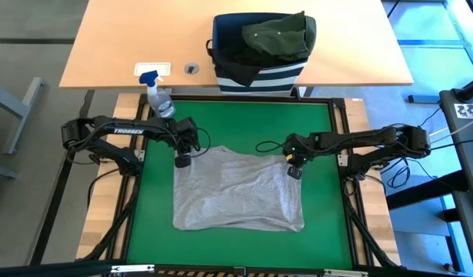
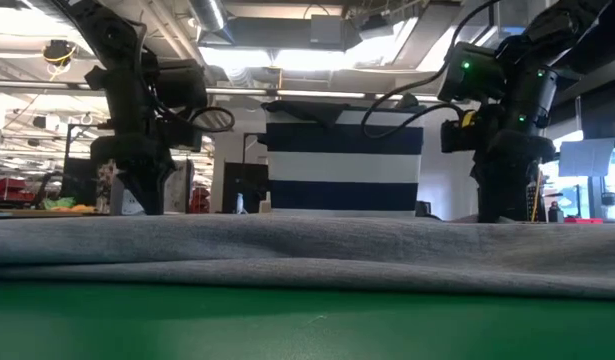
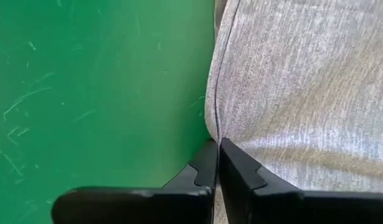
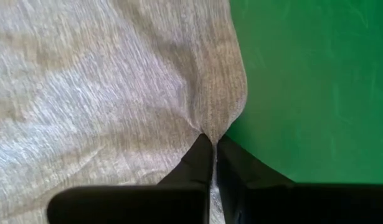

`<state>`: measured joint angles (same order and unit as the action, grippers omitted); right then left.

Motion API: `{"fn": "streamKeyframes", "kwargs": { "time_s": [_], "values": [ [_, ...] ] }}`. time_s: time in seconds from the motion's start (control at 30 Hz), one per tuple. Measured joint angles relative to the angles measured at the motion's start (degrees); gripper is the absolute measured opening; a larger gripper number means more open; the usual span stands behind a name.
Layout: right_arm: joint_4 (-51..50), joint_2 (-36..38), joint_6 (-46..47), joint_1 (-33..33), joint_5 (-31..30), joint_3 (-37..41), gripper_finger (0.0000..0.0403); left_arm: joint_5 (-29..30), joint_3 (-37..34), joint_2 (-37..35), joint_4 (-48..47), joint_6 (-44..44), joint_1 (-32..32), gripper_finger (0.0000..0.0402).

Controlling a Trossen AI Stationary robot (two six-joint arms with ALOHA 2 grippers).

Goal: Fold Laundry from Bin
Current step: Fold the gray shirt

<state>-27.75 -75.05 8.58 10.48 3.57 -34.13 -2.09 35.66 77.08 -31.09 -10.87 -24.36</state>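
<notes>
A light grey garment (image 1: 236, 192) lies spread flat on the green mat (image 1: 321, 131). My left gripper (image 1: 182, 161) is shut on its far left corner, and my right gripper (image 1: 294, 172) is shut on its far right corner. The navy bin (image 1: 259, 73) with white stripes stands on the wooden table beyond the mat. A dark olive green garment (image 1: 278, 35) lies heaped in the bin's top, over black cloth (image 1: 232, 50). My left gripper pinches the garment's left edge (image 3: 215, 127) at the far corner between its two fingers, coming steeply from above. The cloth lies on the mat. My right gripper pinches the garment's right edge (image 4: 207, 127) at the far corner between its two fingers, steeply from above. The cloth puckers into the fingertips and otherwise lies on the mat.
A clear spray bottle (image 1: 159, 96) with a blue nozzle stands at the mat's far left corner, close behind my left arm. Bare green mat lies to the left and right of the garment and along its far edge.
</notes>
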Motion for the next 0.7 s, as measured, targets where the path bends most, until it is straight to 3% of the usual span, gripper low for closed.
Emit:
{"fn": "streamKeyframes", "kwargs": {
  "time_s": [0.47,0.7],
  "values": [
    [-7.2,2.1,-0.8,0.0,0.0,-4.5,0.0006,4.1,0.0,-11.0,-2.9,2.4,0.0,0.0001],
    [-8.8,2.9,-1.4,0.0,-8.0,-4.7,0.0005,12.3,0.0,-12.0,-2.1,2.8,0.0,0.0000]
  ]
}}
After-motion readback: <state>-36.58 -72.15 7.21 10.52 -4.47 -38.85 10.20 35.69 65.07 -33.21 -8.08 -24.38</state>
